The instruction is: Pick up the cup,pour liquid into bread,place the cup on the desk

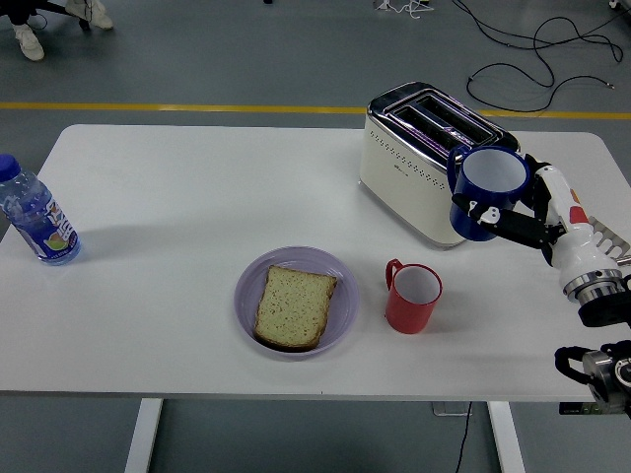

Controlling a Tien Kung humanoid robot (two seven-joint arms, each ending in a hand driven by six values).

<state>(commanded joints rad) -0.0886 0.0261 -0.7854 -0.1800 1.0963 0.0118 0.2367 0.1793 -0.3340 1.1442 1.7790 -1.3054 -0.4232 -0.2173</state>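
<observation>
One white table (197, 197), one toaster (426, 163), one plate (340, 296) carrying one bread slice (293, 305), one bottle (35, 219) cut off at left edge, two cups. Right hand (523, 212) clamped around blue cup (488, 192), upright, raised beside toaster. Red cup (411, 298) stands right of plate. Fingers partly hidden behind cup.

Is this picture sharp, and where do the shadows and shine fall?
Head view: evenly lit and sharp; soft shadows lie beside the water bottle and red cup; the toaster top shows glare; the right hand holds the blue cup unblurred.
</observation>
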